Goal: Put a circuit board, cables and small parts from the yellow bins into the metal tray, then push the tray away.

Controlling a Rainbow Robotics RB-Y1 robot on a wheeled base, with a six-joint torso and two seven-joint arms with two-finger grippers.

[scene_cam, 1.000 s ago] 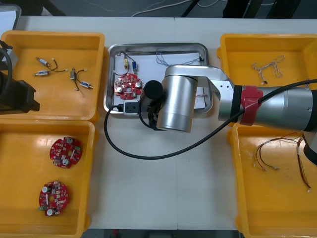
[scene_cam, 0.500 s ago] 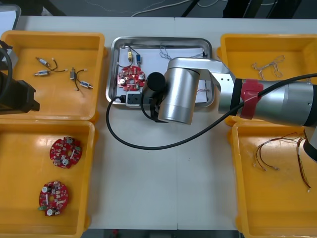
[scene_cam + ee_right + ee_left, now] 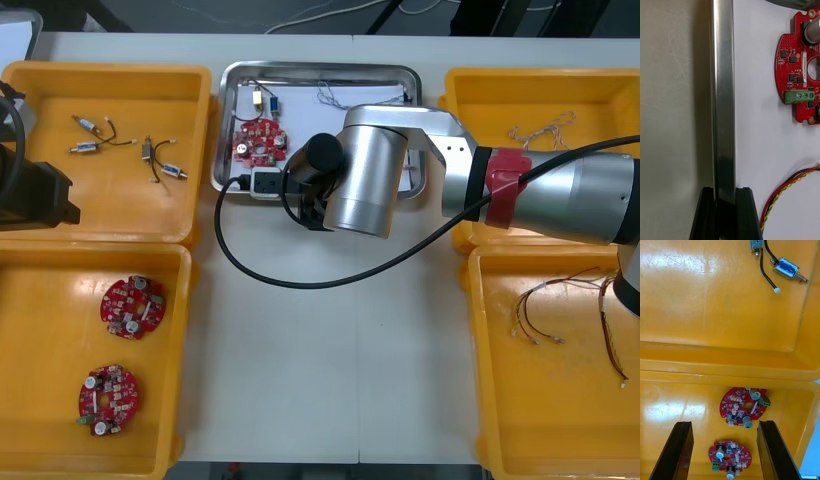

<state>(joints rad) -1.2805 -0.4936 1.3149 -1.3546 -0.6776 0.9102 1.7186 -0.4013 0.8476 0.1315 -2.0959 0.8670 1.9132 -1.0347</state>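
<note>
Your metal tray [image 3: 300,115] sits farther up the table [image 3: 330,350] than a second ago, the right gripper [image 3: 725,191] clamped on its near rim, the left gripper [image 3: 724,423] spread above the yellow bins [image 3: 120,190], the circuit board [image 3: 256,142] inside the tray

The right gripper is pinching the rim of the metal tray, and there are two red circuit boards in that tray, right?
Not quite: the metal tray holds one red circuit board, not two, as the front view shows. The right gripper does pinch its rim.
</note>
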